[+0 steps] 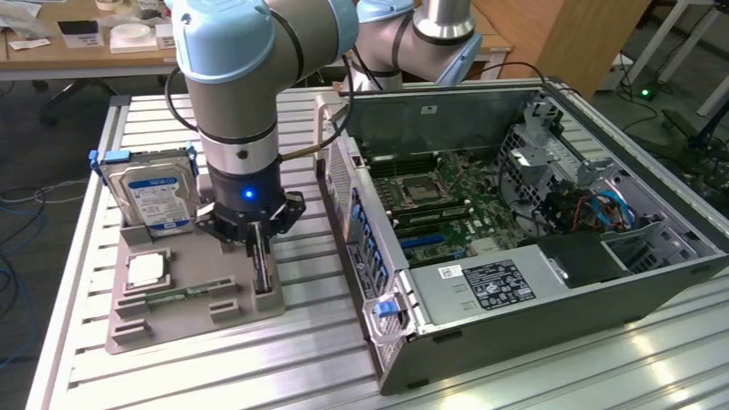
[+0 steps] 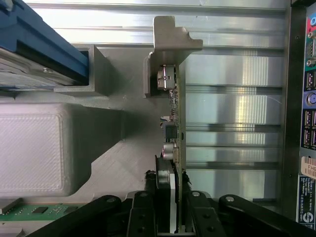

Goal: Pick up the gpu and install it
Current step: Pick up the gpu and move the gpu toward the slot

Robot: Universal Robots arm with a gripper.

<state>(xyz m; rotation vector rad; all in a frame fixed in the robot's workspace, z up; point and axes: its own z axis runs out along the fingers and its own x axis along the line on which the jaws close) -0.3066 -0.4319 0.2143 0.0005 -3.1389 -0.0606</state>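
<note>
The pincer (image 1: 259, 243) points straight down from the arm (image 1: 234, 85) in the exterior view, lowered onto the upper edge of the gpu (image 1: 265, 275). The card stands on edge in a slot of the grey holder (image 1: 194, 329) on the slatted tabletop (image 1: 547, 376). From the pincer, the hard drive (image 1: 160, 198) with its blue label stands upright at ten o'clock. A white block (image 1: 147, 270) lies at eight o'clock, with the green memory stick (image 1: 171, 296) just in front of it. The open computer case (image 1: 638, 290) lies on its side at three o'clock, its board facing up, apart from the holder.

In the wrist view the pincer (image 2: 170, 217) is drawn in narrow and straddles the gpu (image 2: 175, 143), seen edge-on. One black side lies close against each face of the card. The pincer grips the card. The card's metal bracket (image 2: 170, 42) is at the end far from the pincer. The card rests in the holder (image 2: 128, 148), with the hard drive (image 2: 39, 44), white block (image 2: 34, 148) and memory stick (image 2: 34, 211) on one side. On the other side are bare tabletop (image 2: 232, 103) and the case's rear ports (image 2: 308, 123).
</note>
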